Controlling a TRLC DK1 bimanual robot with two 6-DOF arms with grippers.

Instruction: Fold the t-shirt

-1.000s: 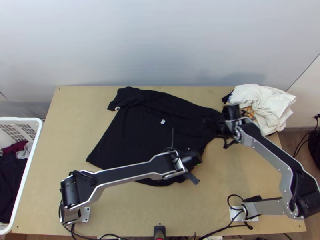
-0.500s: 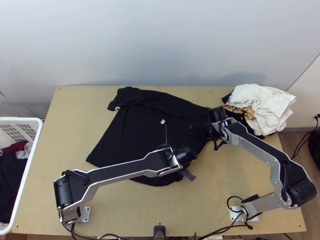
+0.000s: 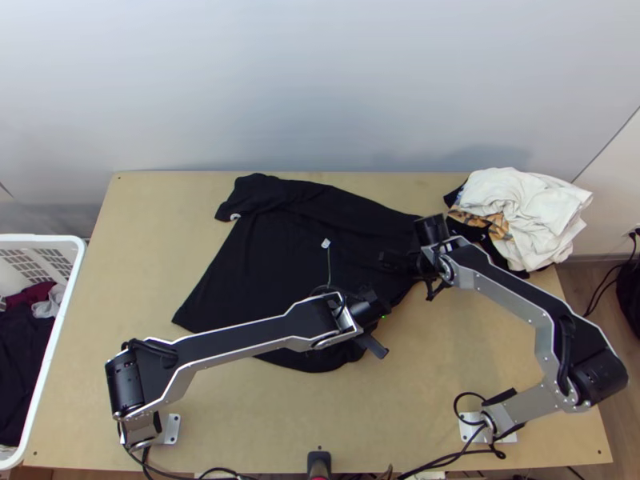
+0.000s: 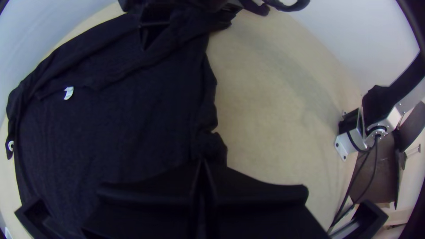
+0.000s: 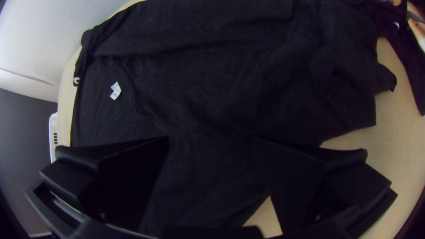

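Table (image 3: pixel 448 400): carries the lot. Tee (image 3: pixel 272 272) lies toward its far side, mostly spread, 1 long fold along the far part, rumpled near my R side. White pile (image 3: pixel 524 208) sits at the far R corner, just beside it; keep clear.

My L end effector (image 4: pixel 202 162) is clenched, apparently w/ the tee's near edge pinched at the tips. My R end effector (image 5: pixel 212 140) is released, fingers wide apart over the cloth.

To do this step well: hold L steady as anchor, lower R flat, take 1 thin layer (not 2), then draw both apart gently, approx. level, so creases go before folding. Tag (image 3: pixel 326 243) is a handy ref. for keeping things square.
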